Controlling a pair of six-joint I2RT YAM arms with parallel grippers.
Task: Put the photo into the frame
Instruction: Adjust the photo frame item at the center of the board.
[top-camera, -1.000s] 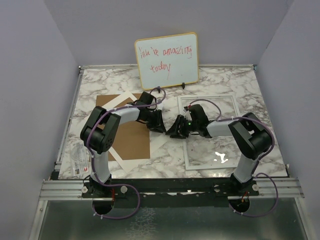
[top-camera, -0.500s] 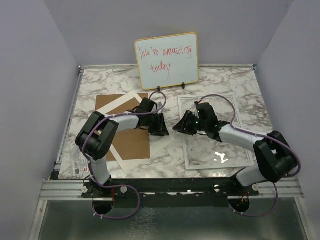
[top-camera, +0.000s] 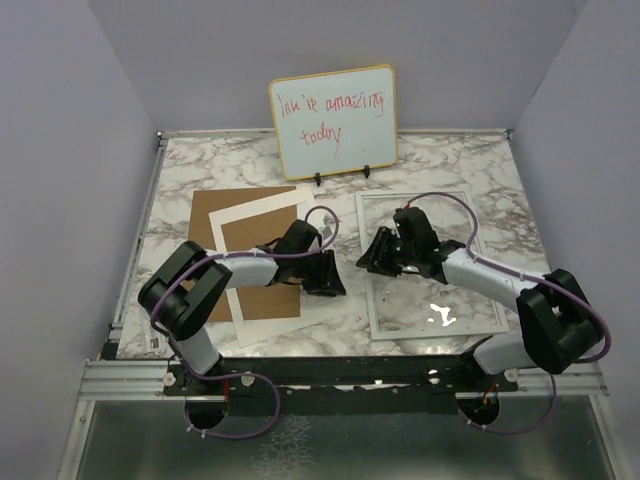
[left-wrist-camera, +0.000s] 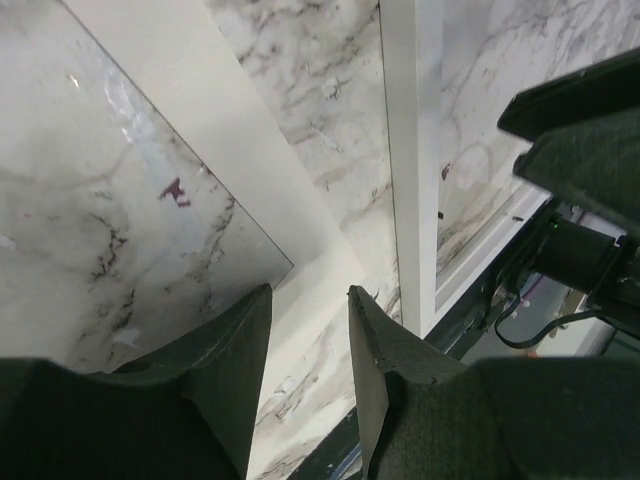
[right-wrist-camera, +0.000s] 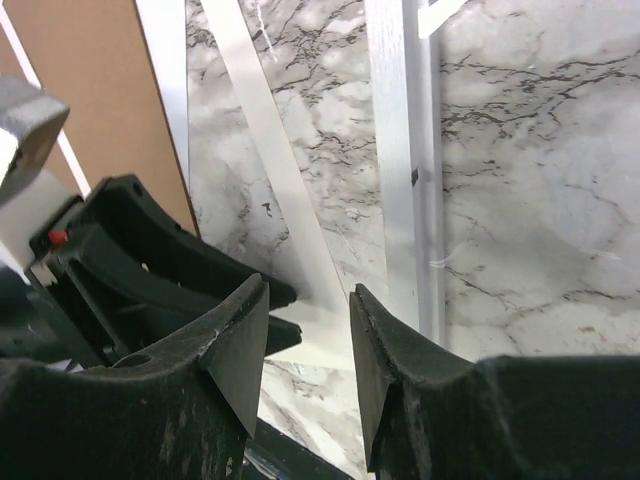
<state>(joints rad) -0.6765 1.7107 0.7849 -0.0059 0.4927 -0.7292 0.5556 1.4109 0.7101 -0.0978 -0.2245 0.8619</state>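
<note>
Marble table (top-camera: 470, 165): vs 1 s ago, white mat (top-camera: 285, 320) has swung squarer over backing board (top-camera: 203, 215). Left gripper (top-camera: 336, 288) pulled nearer, jaws apart, empty. Right gripper (top-camera: 366, 262) gapped, empty, at the left rim of the frame (top-camera: 368, 300), which lies flat on the right.

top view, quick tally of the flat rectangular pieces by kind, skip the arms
whiteboard: 1
brown backing board: 1
white mat: 1
frame: 1
total: 4
</note>
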